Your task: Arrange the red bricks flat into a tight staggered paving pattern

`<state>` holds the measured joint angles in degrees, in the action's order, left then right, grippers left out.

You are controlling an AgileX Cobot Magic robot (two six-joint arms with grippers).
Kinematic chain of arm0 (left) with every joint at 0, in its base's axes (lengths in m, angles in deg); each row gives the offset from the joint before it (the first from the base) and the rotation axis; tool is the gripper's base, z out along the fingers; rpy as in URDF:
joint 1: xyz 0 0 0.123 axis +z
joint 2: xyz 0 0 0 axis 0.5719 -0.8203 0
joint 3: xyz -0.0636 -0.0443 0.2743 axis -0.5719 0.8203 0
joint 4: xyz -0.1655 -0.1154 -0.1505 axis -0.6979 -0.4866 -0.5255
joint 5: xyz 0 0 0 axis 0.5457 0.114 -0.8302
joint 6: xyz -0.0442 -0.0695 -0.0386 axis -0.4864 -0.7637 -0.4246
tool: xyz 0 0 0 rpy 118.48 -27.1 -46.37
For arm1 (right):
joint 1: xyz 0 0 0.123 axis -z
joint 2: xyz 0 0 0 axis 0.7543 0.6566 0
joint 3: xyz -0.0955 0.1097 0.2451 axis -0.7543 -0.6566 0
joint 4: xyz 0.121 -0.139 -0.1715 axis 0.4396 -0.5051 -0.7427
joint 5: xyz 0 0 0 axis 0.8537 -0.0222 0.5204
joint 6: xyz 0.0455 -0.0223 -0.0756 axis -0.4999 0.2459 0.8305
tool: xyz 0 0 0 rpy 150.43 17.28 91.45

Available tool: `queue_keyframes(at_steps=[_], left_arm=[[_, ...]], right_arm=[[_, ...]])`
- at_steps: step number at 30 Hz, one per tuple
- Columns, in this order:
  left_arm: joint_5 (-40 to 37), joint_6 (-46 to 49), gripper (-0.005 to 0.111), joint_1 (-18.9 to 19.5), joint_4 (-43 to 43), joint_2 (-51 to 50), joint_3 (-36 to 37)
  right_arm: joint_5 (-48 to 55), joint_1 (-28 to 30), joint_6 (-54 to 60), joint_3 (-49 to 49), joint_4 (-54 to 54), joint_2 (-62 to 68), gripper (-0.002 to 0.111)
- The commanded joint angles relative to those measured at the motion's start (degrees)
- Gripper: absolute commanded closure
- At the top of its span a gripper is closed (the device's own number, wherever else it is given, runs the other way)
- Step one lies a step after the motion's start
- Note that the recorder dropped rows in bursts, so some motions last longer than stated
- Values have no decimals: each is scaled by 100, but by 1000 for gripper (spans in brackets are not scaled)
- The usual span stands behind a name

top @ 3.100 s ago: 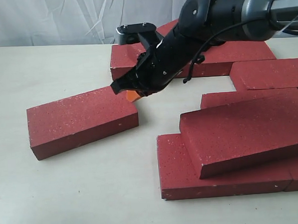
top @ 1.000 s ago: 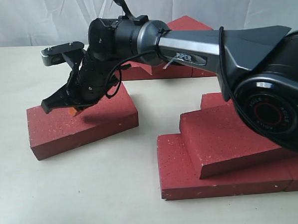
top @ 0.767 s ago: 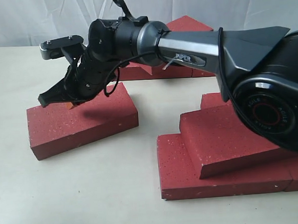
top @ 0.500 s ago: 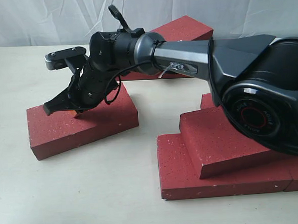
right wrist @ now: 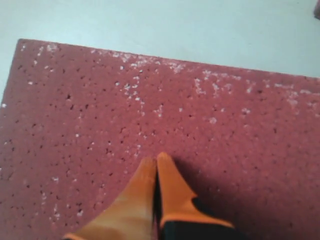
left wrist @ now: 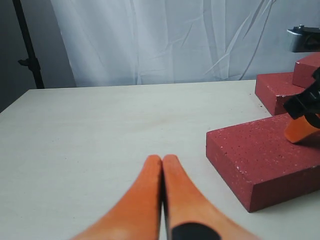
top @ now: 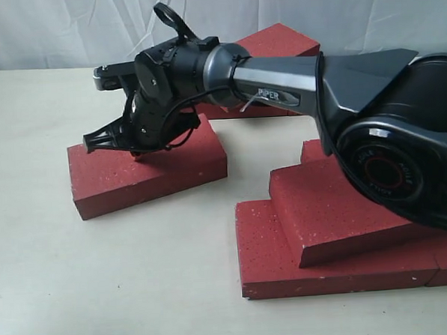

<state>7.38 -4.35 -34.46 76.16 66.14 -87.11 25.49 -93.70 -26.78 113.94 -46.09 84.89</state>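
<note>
Right gripper (right wrist: pixel 156 164) clenched on nothing, orange tips down on top face of lone dark red gritty rectangular brick (top: pixel 149 175); left gripper (left wrist: pixel 162 167) likewise pinched empty, hanging above pale counter (top: pixel 103 294). Brick lies flat and apart, at 10 o'clock from overlapped red brick pile (top: pixel 338 206). Risk: tips skid on grit in a drag, brick yaws, joint gapes. Grey arm (top: pixel 279 78) hides most of rear bricks (top: pixel 277 38); count and true contact unclear.

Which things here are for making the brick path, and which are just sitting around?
For the job: lone red brick, touched by the shut right gripper; tilted brick atop flat bricks; back bricks.
Just there: white curtain; black stand; left gripper, shut, idle above the table.
</note>
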Motion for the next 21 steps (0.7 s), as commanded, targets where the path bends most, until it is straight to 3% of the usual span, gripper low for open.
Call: queue_keyframes(at_steps=[1, 21], left_arm=[[50, -37, 107, 4, -3, 30, 26], [17, -37, 107, 4, -3, 30, 26]], right_arm=[[337, 229, -213, -29, -192, 13, 109], [614, 598, -165, -29, -175, -625, 109]])
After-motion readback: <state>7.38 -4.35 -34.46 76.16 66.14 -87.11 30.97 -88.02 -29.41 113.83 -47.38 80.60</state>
